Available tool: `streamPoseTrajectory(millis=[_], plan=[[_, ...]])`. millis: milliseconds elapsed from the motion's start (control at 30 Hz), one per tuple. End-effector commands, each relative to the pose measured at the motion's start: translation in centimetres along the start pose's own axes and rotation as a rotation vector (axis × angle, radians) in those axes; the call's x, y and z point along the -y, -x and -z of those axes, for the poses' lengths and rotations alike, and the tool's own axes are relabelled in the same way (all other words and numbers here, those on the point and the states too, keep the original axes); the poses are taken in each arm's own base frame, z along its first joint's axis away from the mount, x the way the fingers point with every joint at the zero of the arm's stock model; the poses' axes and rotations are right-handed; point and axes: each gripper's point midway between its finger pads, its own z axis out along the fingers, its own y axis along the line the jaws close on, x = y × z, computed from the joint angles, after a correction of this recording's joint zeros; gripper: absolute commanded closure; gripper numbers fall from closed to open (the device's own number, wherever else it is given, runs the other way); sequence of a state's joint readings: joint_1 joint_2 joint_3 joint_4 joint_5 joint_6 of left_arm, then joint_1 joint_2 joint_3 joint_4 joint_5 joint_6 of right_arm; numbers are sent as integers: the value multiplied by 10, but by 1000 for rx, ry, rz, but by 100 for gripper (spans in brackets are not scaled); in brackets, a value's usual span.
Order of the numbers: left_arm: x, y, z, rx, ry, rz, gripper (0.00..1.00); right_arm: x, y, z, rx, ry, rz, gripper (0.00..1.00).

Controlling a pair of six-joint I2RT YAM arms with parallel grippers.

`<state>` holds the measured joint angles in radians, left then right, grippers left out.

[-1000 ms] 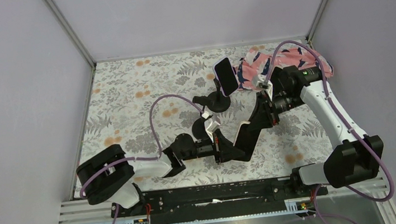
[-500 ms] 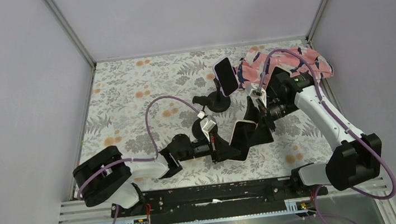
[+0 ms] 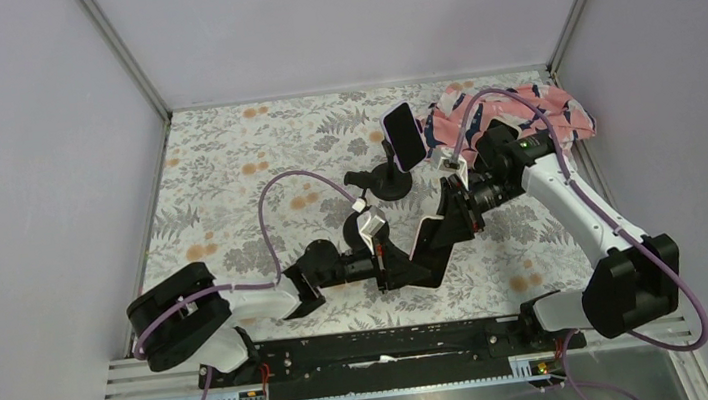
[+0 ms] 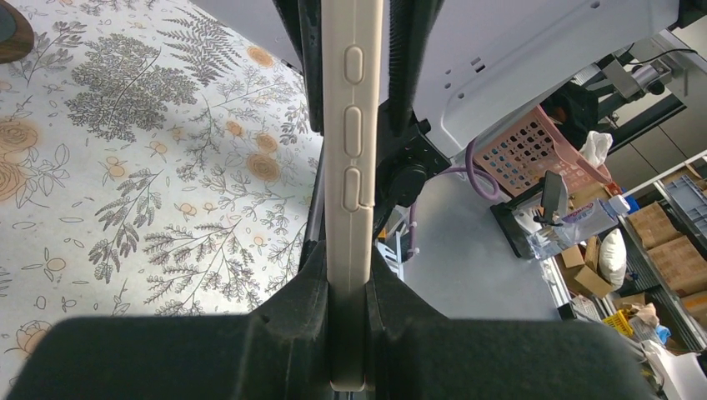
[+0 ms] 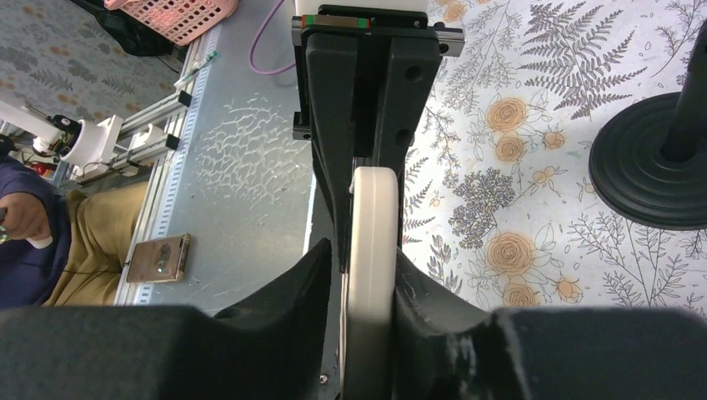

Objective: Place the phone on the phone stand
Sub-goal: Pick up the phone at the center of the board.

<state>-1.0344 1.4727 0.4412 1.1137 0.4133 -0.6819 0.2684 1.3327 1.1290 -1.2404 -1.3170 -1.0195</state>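
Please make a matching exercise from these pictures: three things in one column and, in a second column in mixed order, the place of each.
Things:
1. phone
2. phone stand
3. patterned cloth

Places:
A. lying in the far right corner of the table
B. clamped between the left gripper and the right gripper
C. standing on its round black base, mid-table

Pairs: 1-B, 2-C, 3-A
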Motion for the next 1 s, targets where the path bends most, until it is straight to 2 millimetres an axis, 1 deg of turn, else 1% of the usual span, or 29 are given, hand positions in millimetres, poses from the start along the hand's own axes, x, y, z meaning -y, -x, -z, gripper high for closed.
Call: streamPoseTrajectory(millis=[0,100,200,233,300,333,400,467,567,633,700,767,800,867,900,967], plan=[[3,25,1,100,-2,-48,100,-13,8,-3,19,39,-33,71],[1,25,1,97,3,-46,100,-16,10,-2,18,44,-16,86],[-2,26,2,99,15,-38,100,-19,11,-1,19,47,5,96],[-3,26,2,100,20,-33,92,-19,11,-1,18,47,9,98],[-6,27,3,100,41,-15,69,-19,12,0,16,43,19,100],[-4,28,5,101,41,-17,60,-19,12,0,13,40,24,100],[-3,26,11,87,51,-34,43,-20,13,1,4,30,38,100],[2,27,21,78,58,-77,31,-19,12,3,-8,18,48,100],[7,28,40,72,78,-174,26,-15,9,4,-32,-5,66,100],[8,32,59,91,114,-256,25,-12,7,6,-46,-22,78,100],[-4,28,76,99,185,-321,24,-9,7,8,-45,-33,79,100],[-15,30,96,151,268,-369,24,-6,7,11,-40,-49,81,100],[-25,26,107,174,312,-386,23,-4,6,12,-38,-55,75,100],[-32,33,122,247,363,-421,21,0,6,14,-27,-68,71,100],[-40,34,131,279,407,-431,18,0,5,15,-23,-70,70,100],[-48,42,139,321,459,-444,15,2,5,15,-20,-72,69,100]])
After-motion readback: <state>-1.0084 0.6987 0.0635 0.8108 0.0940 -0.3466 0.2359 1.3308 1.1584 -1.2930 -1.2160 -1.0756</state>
